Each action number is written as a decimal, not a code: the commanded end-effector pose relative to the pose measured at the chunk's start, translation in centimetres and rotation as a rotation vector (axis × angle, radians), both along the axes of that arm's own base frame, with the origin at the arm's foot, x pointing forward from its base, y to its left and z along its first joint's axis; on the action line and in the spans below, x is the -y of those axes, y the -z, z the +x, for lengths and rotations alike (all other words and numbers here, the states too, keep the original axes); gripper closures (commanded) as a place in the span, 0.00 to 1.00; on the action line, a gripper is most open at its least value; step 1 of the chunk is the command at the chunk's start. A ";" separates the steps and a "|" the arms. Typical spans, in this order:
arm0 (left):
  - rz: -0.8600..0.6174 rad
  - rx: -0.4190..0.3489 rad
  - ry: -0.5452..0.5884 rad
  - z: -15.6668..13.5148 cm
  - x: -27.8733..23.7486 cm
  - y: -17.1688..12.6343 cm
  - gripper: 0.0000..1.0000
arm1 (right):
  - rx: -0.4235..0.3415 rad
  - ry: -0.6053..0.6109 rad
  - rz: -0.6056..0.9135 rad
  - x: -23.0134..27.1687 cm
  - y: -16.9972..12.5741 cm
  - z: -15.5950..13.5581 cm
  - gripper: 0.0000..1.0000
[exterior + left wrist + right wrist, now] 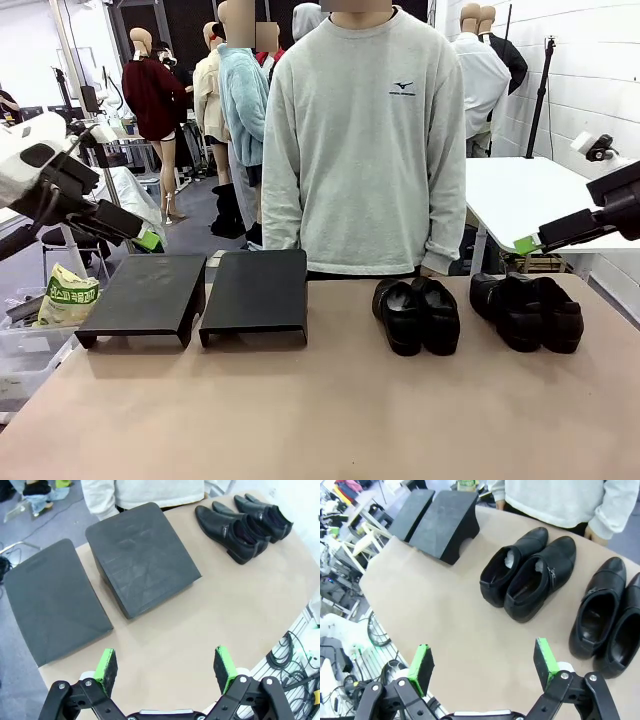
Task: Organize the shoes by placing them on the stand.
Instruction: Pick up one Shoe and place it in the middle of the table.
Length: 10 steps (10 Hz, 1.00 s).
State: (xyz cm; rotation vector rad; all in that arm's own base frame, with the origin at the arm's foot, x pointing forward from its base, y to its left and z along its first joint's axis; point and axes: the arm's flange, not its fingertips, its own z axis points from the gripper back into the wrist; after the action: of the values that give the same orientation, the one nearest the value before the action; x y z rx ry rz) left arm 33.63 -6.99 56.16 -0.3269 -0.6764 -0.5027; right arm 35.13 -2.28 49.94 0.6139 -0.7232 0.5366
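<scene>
While left end effector (165, 666) and right end effector (482, 666) gape empty, you touch no shoe yet.

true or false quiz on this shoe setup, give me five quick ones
1. Four shoes sit on the table in two pairs: true.
2. One shoe is already on a stand: false, all lie on the table beside the two stands.
3. Jaws on the left gripper and right gripper stand open, empty: true.
4. The person holds a shoe: false, the person touches none.
5. The stands are nearer the robot's right arm: false, nearer its left.
</scene>
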 end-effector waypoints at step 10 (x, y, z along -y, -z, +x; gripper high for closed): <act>-0.060 -0.028 0.029 -0.6 -0.2 -0.2 0.00 | -0.018 -0.004 0.011 -0.5 0.6 0.2 0.00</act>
State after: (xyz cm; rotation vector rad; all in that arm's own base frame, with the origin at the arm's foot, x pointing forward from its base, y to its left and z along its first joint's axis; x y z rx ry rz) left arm 32.98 -6.92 56.43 -0.4004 -0.6639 -0.4984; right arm 35.07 -1.81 49.44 0.6087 -0.6984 0.5106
